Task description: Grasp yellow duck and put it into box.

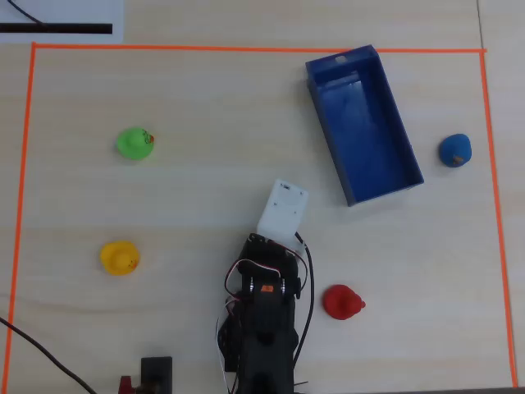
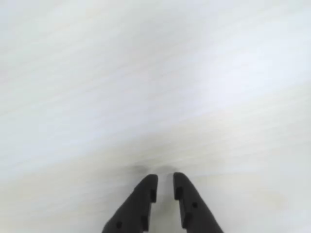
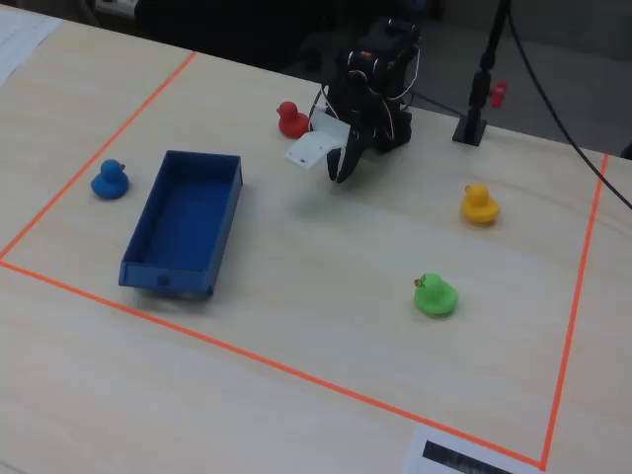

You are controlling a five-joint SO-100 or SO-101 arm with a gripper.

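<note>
From above we see the yellow duck (image 1: 120, 257) standing alone on the tabletop (image 1: 205, 123), at the left of the overhead view, well apart from the arm and below the green duck (image 1: 134, 143). The blue box (image 1: 363, 123) lies at the upper right of that view, open and with nothing in it, a blue duck (image 1: 454, 150) near its right side and a red duck (image 1: 342, 302) just beside the arm's base. Orange tape (image 1: 246, 48) frames the working area.

The overhead view hides the tool under the white camera housing (image 1: 283, 212). The wrist view gives us what it cannot: the tool (image 2: 165, 187) with its two dark fingers nearly together, only a narrow gap between them, holding nothing, over bare pale wood. No duck and no box enters that view.

The fixed view shows us the scene from the opposite side: the tool (image 3: 341, 173) points down near the tabletop, the yellow duck (image 3: 479, 203) to its right, the box (image 3: 185, 223) to its left, and the green duck (image 3: 434, 294) nearer the camera.
</note>
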